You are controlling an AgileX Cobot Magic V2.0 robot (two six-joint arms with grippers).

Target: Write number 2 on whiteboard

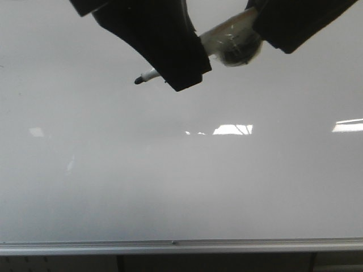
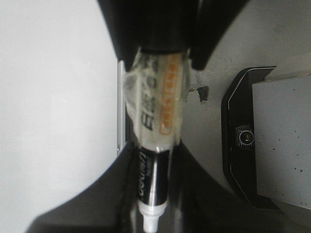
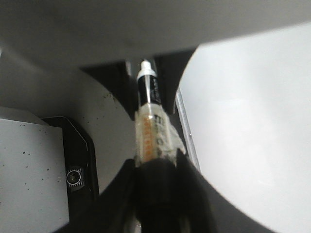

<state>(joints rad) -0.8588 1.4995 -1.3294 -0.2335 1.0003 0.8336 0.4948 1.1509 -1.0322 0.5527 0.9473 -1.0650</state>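
Marker (image 1: 227, 42) spans both grippers above the whiteboard (image 1: 170, 181): the right gripper (image 3: 155, 170) is clamped on its taped rear end, while the left gripper (image 1: 178, 65) straddles the barrel near the tip, and you cannot tell whether those fingers grip or merely flank it. No 2 shows anywhere on the board, whose rail (image 1: 170, 246) runs along the lower edge, so you are at the step before writing, with the tip exposed and off the surface. Next, judge which arm carries the marker alone, then bring the tip down to touch the board squarely.
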